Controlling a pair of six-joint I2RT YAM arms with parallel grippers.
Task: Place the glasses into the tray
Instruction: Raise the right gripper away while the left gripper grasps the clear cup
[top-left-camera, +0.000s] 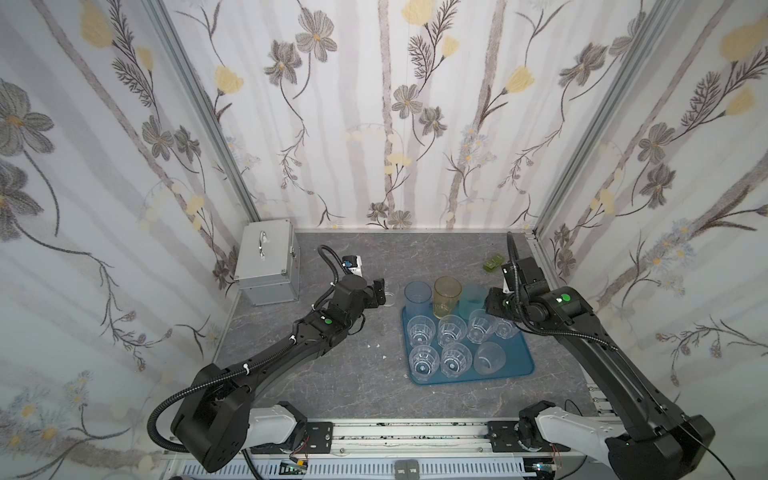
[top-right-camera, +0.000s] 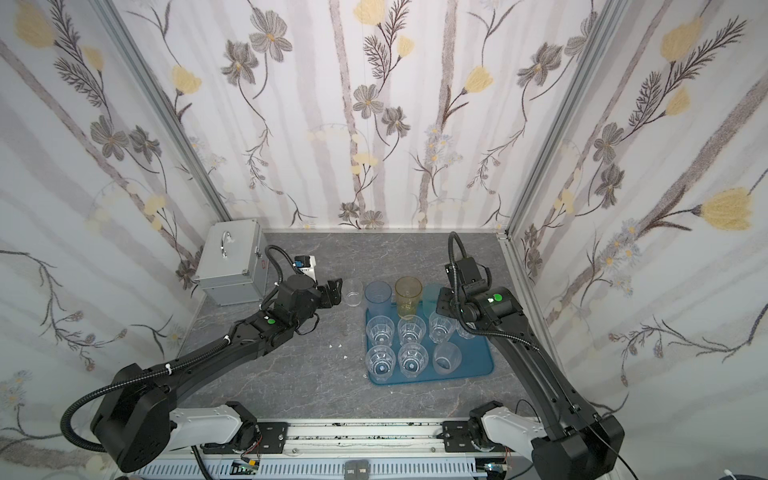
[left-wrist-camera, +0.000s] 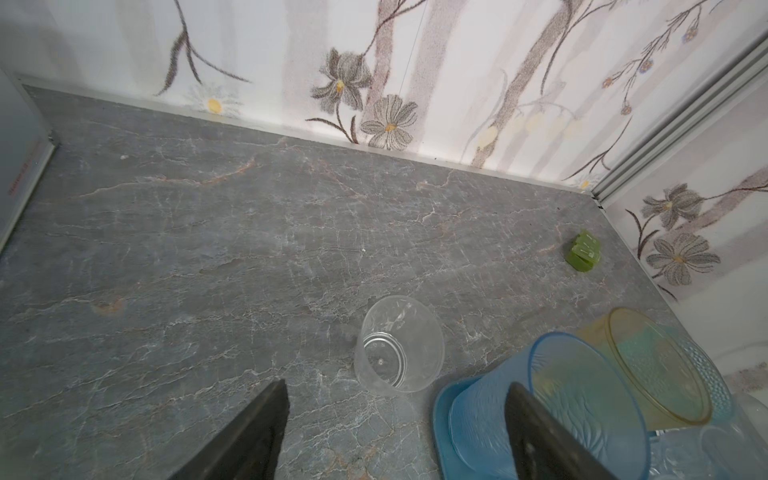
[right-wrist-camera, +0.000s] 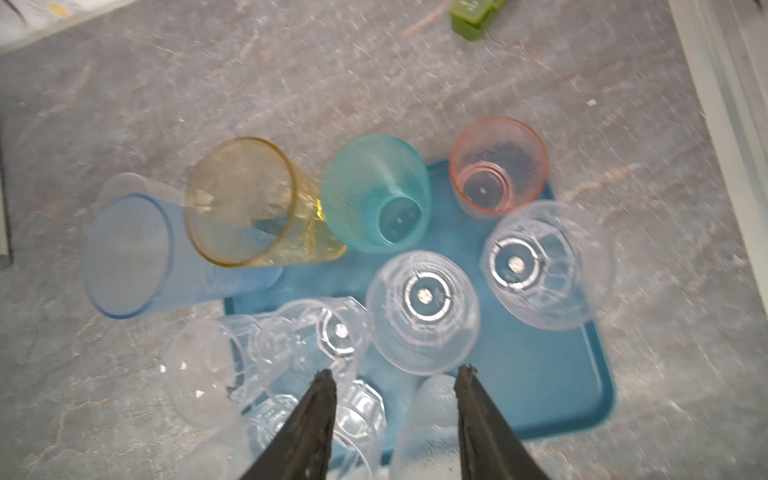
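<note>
We are reading the scene from the rail outward. Nearest us, the tray (top-left-camera: 515, 361) is lying right of centre on the surface (top-left-camera: 332, 374). It is carrying a near row of clear glasses (top-left-camera: 456, 358) and a middle row of clear glasses (top-left-camera: 451, 329), all upright. Behind those, the tall tinted ones are standing along the tray's far edge: blue glass (top-left-camera: 417, 297), yellow glass (top-left-camera: 447, 296), teal glass (top-left-camera: 471, 301) and pink glass (right-wrist-camera: 496, 166), the last showing only from the right wrist.

The right tool (right-wrist-camera: 397, 372) is hanging above the tray's far right part, jaws apart, nothing between them.

One lone clear glass (top-right-camera: 353, 292) is standing off the tray on the bare surface, just beside the blue glass on its left. It is upright, mouth up, so its long axis is running vertically. The left tool (top-right-camera: 335, 291) is sitting just beside it on the side away from the tray, jaws spread wide and empty. From the left wrist, the glass is showing ahead, in line with the gap between the jaws.

We are judging the left arm much the nearer; the right would have to reach across the tinted row. The coming move is turning on a short straight advance around the glass. The blue glass is standing close to one jaw's path, so a nudge is the risk.

Farthest back, the green object (left-wrist-camera: 584, 251) and the metal case (top-left-camera: 266, 266) are lying out of play.
</note>
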